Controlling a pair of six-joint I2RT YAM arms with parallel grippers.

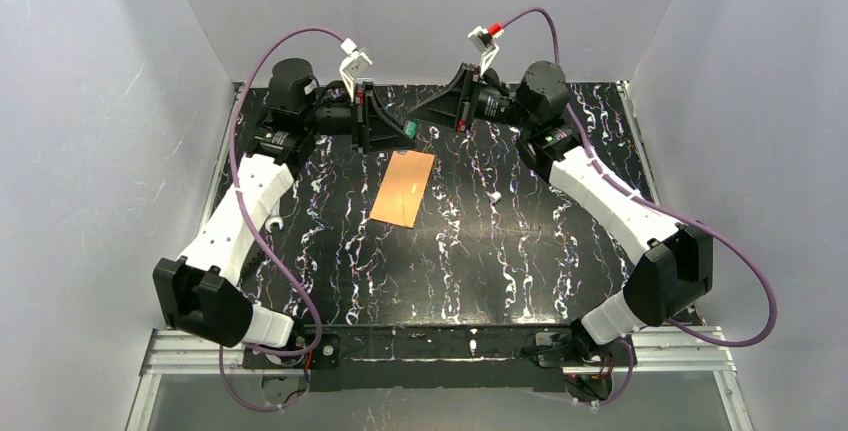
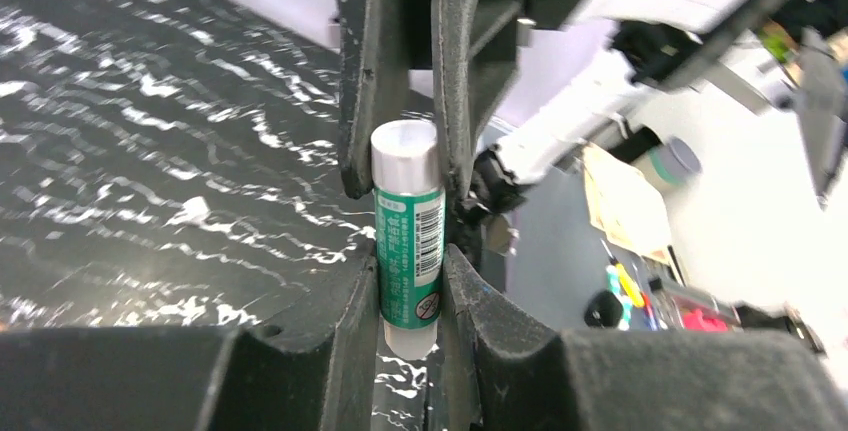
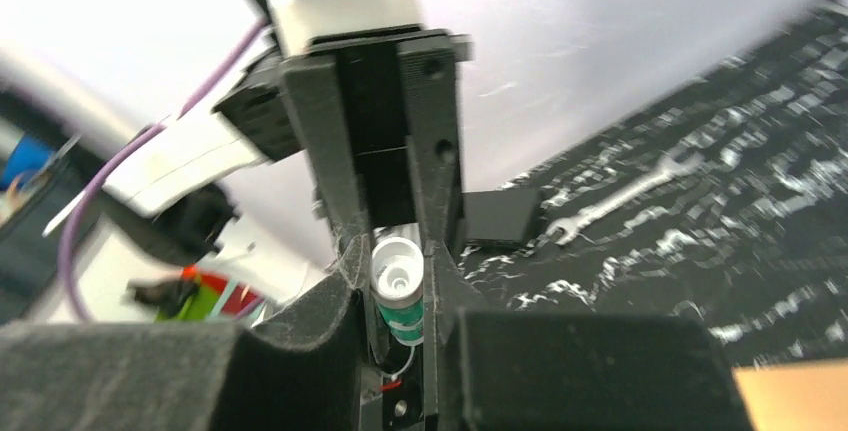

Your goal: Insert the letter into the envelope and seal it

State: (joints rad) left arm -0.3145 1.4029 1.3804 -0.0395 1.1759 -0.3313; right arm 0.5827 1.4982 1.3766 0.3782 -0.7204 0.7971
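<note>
The orange-brown envelope lies flat on the black marbled table, left of the middle; its corner shows in the right wrist view. The letter is not in view. A green-labelled glue stick is held in the air above the table's back, beyond the envelope. My left gripper is shut on its lower body. My right gripper faces it and is shut on the grey cap end. The two grippers meet tip to tip.
A small wrench lies on the table near the left arm, next to a black block. A small white piece lies right of the envelope. White walls close in the left, back and right sides.
</note>
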